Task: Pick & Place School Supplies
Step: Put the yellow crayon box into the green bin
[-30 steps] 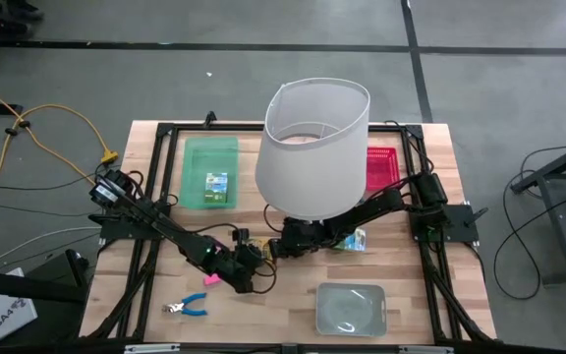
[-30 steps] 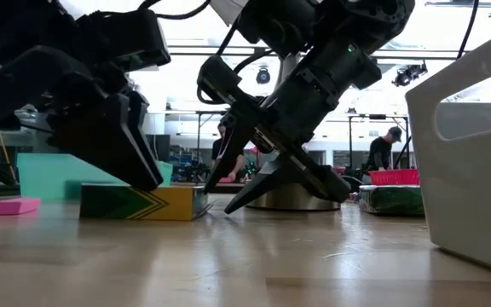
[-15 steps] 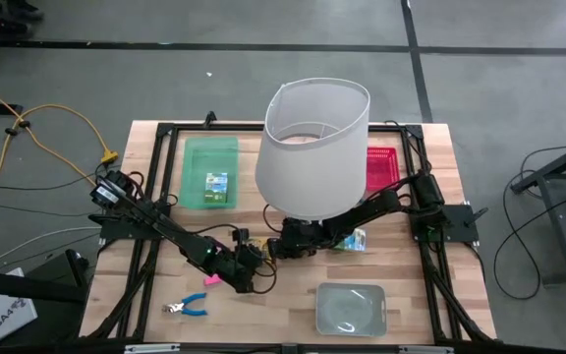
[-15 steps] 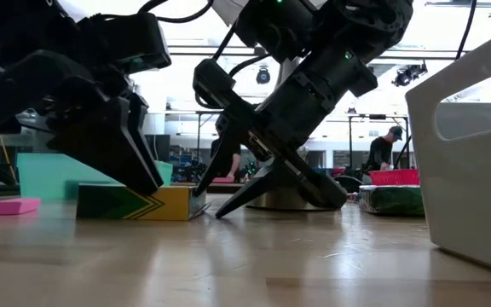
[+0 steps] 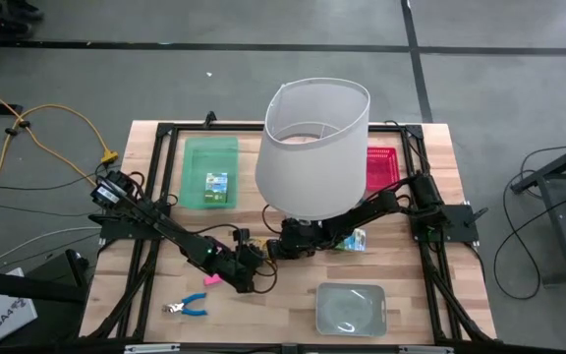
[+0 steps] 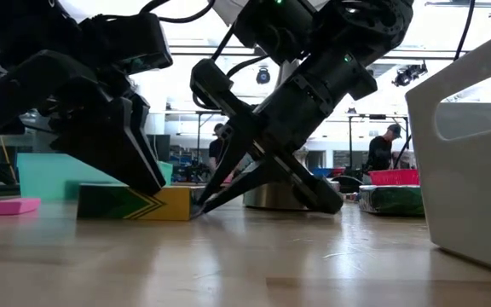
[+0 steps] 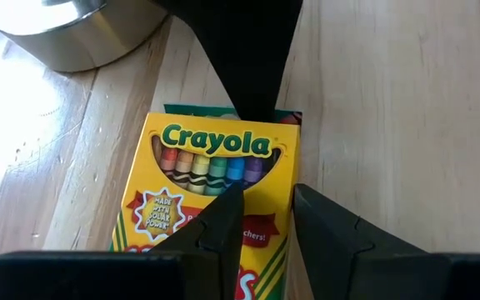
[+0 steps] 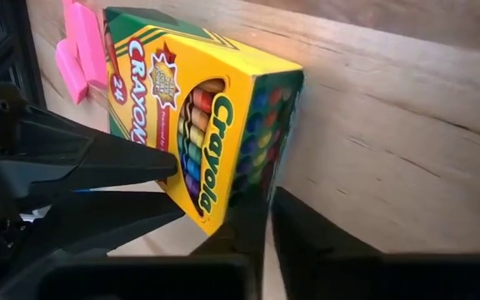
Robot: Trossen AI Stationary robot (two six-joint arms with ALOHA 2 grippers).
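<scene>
The crayon box [image 7: 211,208] lies flat near the table's middle, at seven o'clock from the lampshade [image 5: 314,147]. The left gripper [image 7: 261,221] presses down on it, fingers narrow — apparently pinning it while the right gripper [image 8: 261,221], also narrow, meets its end.

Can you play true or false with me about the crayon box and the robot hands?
1. The crayon box lies flat on the wooden table. True.
2. Both robot hands are at the crayon box. True: the left hand and right hand meet there.
3. The box sits inside the green tray. False: it is on the bare table.
4. The pink erasers lie on top of the box. False: they lie beside it.
</scene>
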